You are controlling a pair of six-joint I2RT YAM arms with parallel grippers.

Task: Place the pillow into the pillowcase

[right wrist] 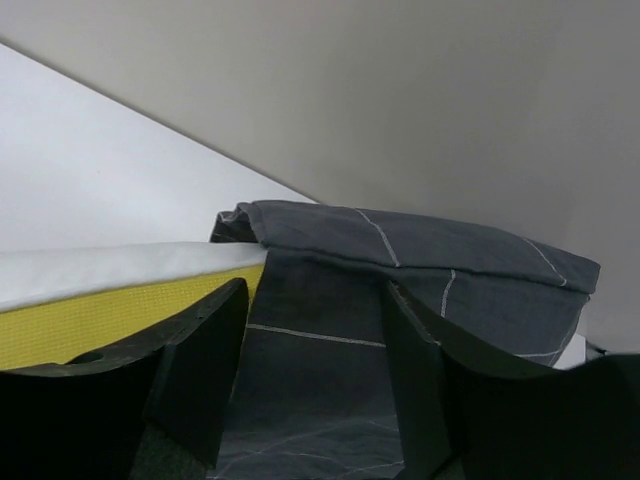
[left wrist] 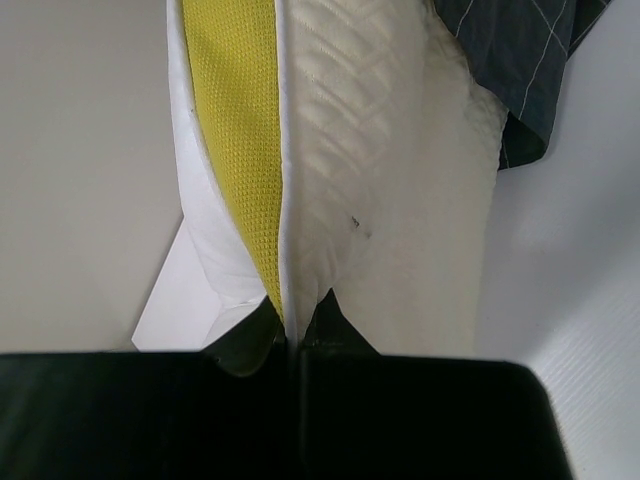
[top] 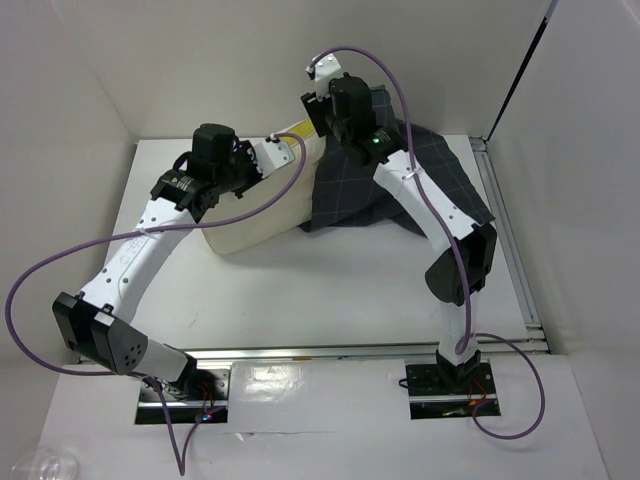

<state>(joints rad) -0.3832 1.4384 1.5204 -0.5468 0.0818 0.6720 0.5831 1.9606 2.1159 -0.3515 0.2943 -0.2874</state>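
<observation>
Table (top: 330,300): pillowcase (top: 350,200) hides rt end of pillow (top: 260,225)

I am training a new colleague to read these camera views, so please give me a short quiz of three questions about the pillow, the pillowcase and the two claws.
1. True or false: the left claw is shut on the edge of the pillow.
2. The right claw is open. What lies between its fingers? A) the pillowcase B) a towel C) a book
3. Fill in: the mesh band along the pillow's side is ____.
Key: 1 true; 2 A; 3 yellow.
</observation>
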